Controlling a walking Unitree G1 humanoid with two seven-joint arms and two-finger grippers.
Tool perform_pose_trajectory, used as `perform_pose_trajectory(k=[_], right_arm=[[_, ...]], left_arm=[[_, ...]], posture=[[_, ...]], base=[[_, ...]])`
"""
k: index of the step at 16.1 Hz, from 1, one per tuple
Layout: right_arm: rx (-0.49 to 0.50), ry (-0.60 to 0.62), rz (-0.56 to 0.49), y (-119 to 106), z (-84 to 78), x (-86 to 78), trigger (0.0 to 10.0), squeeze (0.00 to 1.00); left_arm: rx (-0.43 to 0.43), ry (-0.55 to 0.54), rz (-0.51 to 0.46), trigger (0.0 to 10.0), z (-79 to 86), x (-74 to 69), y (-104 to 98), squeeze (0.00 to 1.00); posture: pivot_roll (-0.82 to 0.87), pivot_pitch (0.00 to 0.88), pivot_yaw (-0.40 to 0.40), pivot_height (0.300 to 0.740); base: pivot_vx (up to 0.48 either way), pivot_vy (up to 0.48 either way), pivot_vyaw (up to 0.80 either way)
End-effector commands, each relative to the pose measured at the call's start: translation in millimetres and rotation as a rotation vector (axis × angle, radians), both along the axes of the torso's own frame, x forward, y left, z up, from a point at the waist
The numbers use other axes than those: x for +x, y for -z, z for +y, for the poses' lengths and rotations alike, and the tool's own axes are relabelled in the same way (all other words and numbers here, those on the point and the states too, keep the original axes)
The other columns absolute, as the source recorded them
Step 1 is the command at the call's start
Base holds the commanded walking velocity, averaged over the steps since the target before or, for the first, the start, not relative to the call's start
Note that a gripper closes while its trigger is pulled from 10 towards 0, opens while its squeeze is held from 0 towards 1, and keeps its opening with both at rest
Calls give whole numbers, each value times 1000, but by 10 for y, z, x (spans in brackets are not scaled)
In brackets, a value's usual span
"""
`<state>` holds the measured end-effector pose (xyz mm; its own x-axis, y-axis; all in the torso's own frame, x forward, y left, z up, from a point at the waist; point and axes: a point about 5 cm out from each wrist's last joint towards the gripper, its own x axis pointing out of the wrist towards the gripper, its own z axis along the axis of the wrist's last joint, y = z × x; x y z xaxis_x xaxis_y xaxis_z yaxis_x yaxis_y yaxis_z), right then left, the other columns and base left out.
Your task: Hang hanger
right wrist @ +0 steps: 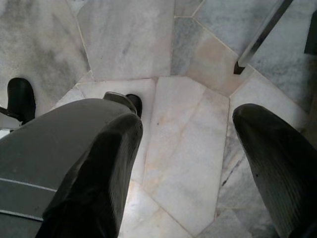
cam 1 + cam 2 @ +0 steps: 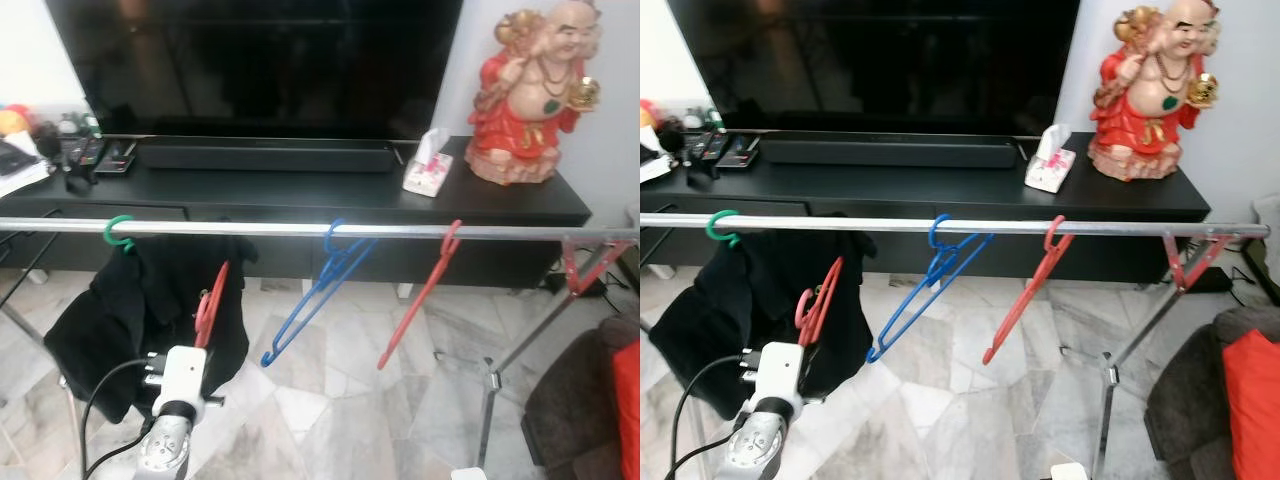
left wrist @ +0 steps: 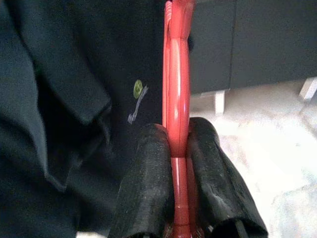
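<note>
Red hanger [image 3: 177, 99] clenched in left pincer [image 3: 181, 163] below rail [image 2: 300, 229], against black garment [image 2: 150, 300]; right pincer [image 1: 188, 163] released.

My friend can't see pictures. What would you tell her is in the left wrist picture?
Two black padded fingers of the left gripper pinch a thin red plastic hanger seen edge-on. Behind it hangs a black garment with a tiny green mark, and beyond lie a dark cabinet and pale marble floor.
</note>
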<state>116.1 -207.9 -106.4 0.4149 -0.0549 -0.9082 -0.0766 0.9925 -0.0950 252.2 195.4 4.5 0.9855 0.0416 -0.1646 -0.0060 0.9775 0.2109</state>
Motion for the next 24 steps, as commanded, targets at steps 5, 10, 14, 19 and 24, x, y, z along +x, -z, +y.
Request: perform_pose_trajectory(k=[5, 10, 14, 19, 24], right_arm=[[-11, -19, 3, -3, -29, -10, 10000, 0], [-14, -26, 3, -6, -38, -7, 10000, 0], [-9, -23, 4, 0, -12, -11, 10000, 0], [-9, -27, 5, 0, -17, -11, 10000, 0], [-10, -30, 6, -1, -20, -11, 10000, 0]], left_arm=[[37, 175, -130, 10000, -199, -98, -224, 0], [-8, 142, -102, 10000, -202, -105, -218, 0], [-37, 150, -121, 10000, -215, -40, -308, 0], [-51, 164, -141, 10000, -230, -6, -386, 0], [-62, 160, -148, 10000, -215, 18, -443, 0]], posture=[[-58, 0, -33, 740], [-50, 0, -37, 740], [-52, 0, -26, 740], [-49, 0, -26, 740], [-44, 0, -29, 740]], base=[[0, 0, 0], [0, 0, 0], [0, 0, 0], [0, 0, 0], [0, 0, 0]])
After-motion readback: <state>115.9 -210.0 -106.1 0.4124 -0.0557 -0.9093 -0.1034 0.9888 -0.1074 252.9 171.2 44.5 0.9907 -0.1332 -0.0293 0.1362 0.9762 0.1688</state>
